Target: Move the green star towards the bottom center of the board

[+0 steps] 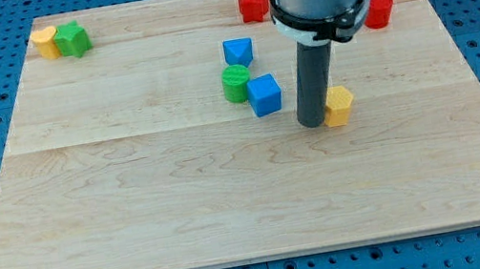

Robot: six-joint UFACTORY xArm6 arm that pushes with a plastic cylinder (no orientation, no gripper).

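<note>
The green star (72, 40) lies near the view's top left corner of the wooden board (183, 201), touching a yellow block (45, 41) on its left. My tip (313, 124) stands right of the board's centre, far to the right of the green star. It sits just left of a yellow block (340, 104), touching or nearly touching it. A blue cube (265, 94) lies a little to the tip's left.
A green cylinder (236, 84) touches the blue cube's left side, with a blue block (239, 53) above them. A red block (252, 4) and a red cylinder (379, 10) lie near the top edge, beside the arm's body.
</note>
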